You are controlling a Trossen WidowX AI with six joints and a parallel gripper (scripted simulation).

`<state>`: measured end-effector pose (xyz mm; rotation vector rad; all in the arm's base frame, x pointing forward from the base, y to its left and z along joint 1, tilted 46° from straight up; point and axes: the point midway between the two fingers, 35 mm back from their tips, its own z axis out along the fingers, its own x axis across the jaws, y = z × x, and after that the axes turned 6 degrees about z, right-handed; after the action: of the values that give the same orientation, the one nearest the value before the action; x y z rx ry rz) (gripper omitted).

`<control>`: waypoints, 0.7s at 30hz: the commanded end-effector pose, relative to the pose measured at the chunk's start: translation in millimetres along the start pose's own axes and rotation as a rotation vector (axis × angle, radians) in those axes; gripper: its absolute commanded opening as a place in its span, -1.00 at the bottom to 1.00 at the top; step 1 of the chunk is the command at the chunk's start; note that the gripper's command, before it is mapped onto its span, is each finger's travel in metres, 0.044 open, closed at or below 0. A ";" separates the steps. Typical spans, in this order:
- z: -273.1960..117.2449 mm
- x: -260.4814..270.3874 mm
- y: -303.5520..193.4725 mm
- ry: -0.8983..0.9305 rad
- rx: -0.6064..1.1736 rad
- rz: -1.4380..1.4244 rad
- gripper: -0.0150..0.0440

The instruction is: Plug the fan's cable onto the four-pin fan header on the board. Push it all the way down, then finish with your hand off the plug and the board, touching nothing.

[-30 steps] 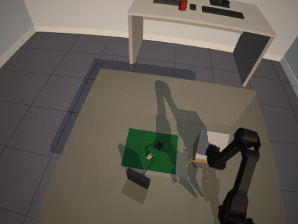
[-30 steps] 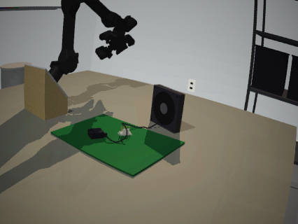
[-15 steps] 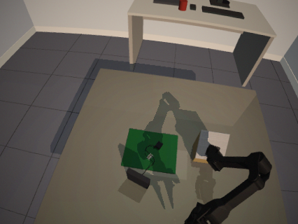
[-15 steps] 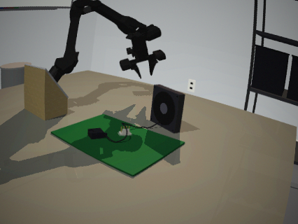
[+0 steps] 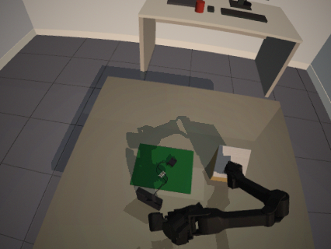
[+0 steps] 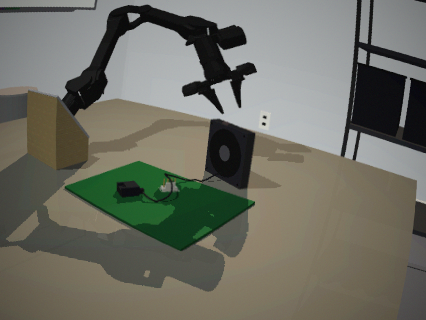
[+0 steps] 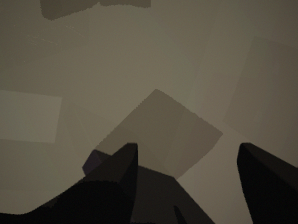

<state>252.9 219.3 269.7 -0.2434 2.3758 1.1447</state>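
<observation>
The green board (image 5: 141, 177) (image 6: 200, 225) lies flat on the table. A white header (image 5: 162, 174) (image 6: 169, 187) stands on it, partly crossed by the thin black cable. The cable's black plug (image 5: 172, 160) (image 6: 129, 188) lies on the board beside the header, apart from it. The black fan (image 5: 149, 198) (image 6: 230, 152) stands upright at the board's edge; part of it seems to show at the bottom of the wrist view. My gripper (image 6: 231, 109) (image 7: 189, 153) is open and empty, raised above the fan's level and away from the plug. Its fingertips are hidden in the top view.
A wedge-shaped box (image 5: 241, 156) (image 6: 42, 130) with a pale sloping top stands beside the board, near the arm's base. My arm (image 5: 241, 219) reaches around above the table (image 5: 97, 117) (image 6: 325, 240). A desk and a dark shelf rack stand in the background.
</observation>
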 end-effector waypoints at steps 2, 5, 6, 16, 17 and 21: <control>-11.6 -23.4 -65.2 -0.071 0.159 0.137 0.22; -12.0 -22.9 -103.2 -0.036 0.242 0.234 0.22; -11.6 -20.6 -116.1 -0.014 0.269 0.272 0.22; 3.6 14.1 -234.6 0.278 0.439 0.472 0.22; 4.2 20.7 -247.3 0.317 0.445 0.502 0.22; 4.0 51.1 -292.9 0.468 0.444 0.626 0.22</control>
<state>323.0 58.0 71.2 0.4049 3.0621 0.7848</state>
